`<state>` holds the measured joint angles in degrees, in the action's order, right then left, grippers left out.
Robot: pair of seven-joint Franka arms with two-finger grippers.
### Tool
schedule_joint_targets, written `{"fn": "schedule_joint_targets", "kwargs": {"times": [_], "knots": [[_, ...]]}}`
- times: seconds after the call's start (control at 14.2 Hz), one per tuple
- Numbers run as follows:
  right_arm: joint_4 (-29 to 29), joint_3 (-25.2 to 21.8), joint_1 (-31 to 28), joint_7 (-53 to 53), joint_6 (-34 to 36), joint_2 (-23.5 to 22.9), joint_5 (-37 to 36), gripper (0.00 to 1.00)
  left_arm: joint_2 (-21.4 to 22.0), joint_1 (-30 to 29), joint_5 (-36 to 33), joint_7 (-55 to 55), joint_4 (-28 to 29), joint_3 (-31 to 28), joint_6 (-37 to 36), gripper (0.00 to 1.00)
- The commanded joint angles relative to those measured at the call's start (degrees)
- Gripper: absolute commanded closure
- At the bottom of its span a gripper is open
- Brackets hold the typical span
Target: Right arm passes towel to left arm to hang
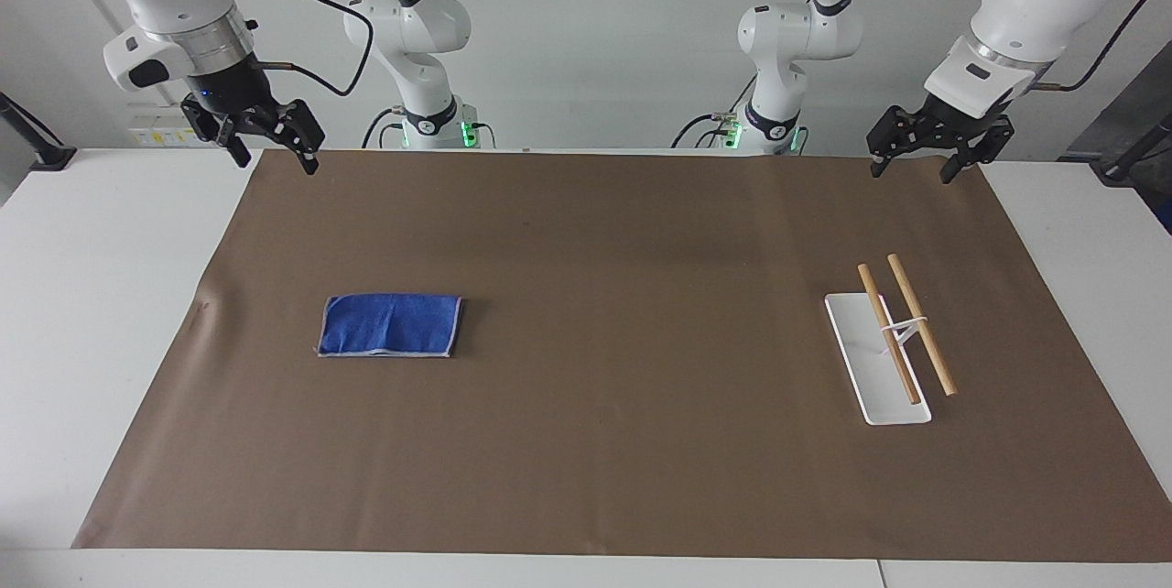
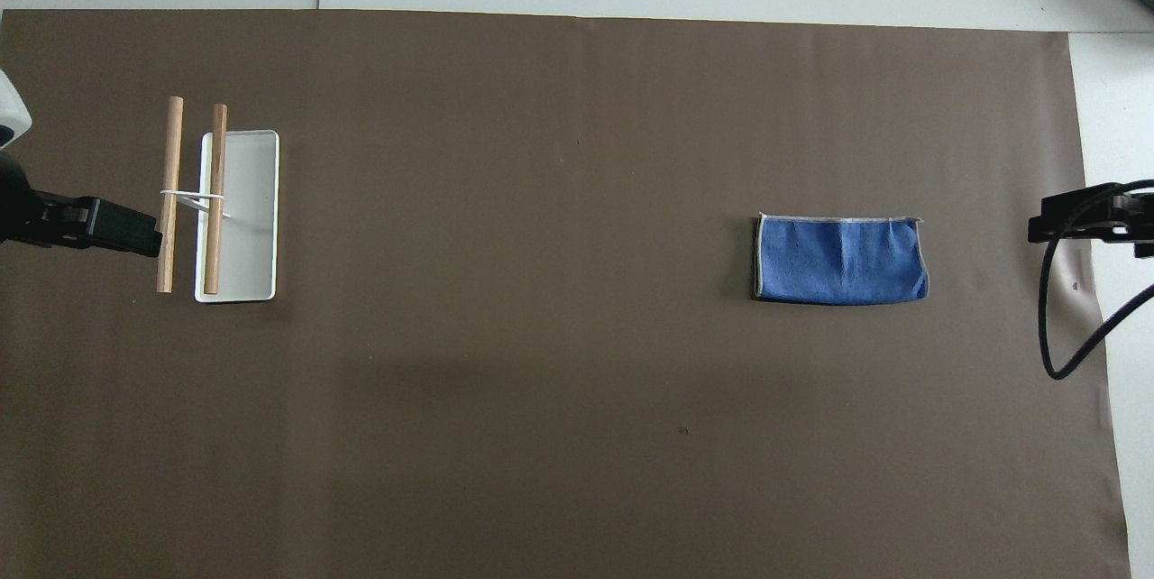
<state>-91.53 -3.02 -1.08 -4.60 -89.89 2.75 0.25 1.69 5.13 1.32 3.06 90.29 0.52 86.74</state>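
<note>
The blue towel (image 1: 389, 325) lies folded flat on the brown mat, toward the right arm's end of the table; it also shows in the overhead view (image 2: 840, 261). My right gripper (image 1: 275, 148) hangs open and empty in the air over the mat's side edge, apart from the towel; it shows at the edge of the overhead view (image 2: 1077, 220). My left gripper (image 1: 913, 168) hangs open and empty over the mat's other side, and in the overhead view (image 2: 117, 229) it covers the spot beside the rack. Both arms wait.
A rack with a white base (image 1: 893, 405) and two raised wooden rods (image 1: 920, 324) stands toward the left arm's end; it shows in the overhead view too (image 2: 248, 263). The brown mat (image 1: 586, 231) covers most of the white table (image 1: 82, 313).
</note>
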Motion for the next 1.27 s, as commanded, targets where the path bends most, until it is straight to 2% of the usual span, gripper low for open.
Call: {"fn": "schedule_joint_targets", "kwargs": {"times": [0.0, 0.14, 1.2], "knots": [[-1.5, 0.3, 0.1, 1.1, -1.3, 0.9, -1.6, 0.0, 0.9, 0.6, 0.3, -0.5, 0.3, -0.4, -0.2, 0.0], [-2.2, 0.5, 0.1, 3.2, -2.8, 0.9, -3.8, 0.0, 0.9, 0.6, 0.3, -0.6, 0.2, -0.4, -0.2, 0.0], [-2.2, 0.5, -0.1, 1.8, -2.6, 1.0, -1.2, 0.0, 1.1, 0.5, 0.3, -0.9, 0.9, -0.4, -0.5, 0.0]]}}
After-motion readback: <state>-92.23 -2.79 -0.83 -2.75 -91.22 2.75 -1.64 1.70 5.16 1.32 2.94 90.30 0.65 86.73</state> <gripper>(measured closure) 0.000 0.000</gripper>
